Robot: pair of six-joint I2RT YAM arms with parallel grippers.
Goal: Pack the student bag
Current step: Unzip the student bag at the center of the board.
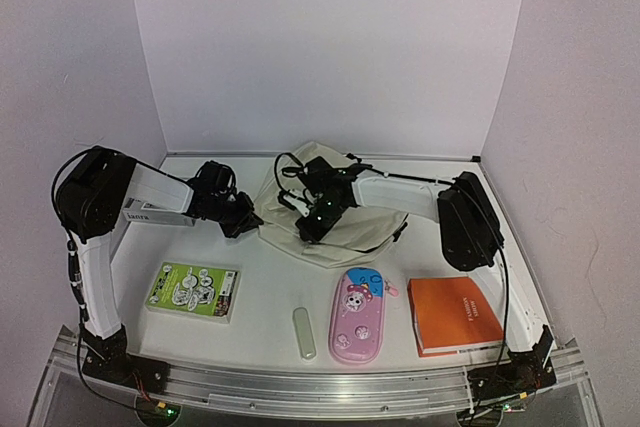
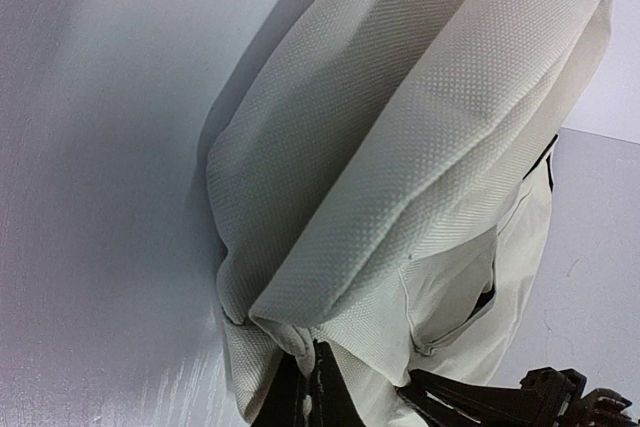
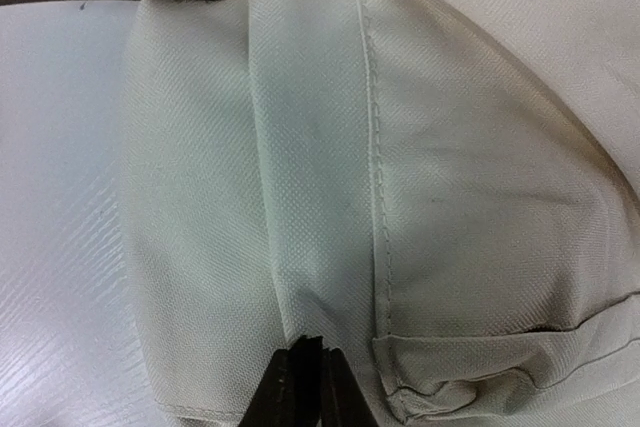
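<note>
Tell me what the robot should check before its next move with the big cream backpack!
1. Left jaws gripping the student bag: ok, closed on the cream fabric at its left edge.
2. Right jaws gripping the bag: ok, closed on its black zipper pull.
3. Bag open for packing: cannot tell, no opening shows in any view.
4. Things to pack in sight: ok, the green booklet, pale stick, pink pencil case and orange book lie on the table in front of the bag.
5. A free arm to pick them up: not ok, both are busy with the bag.
</note>
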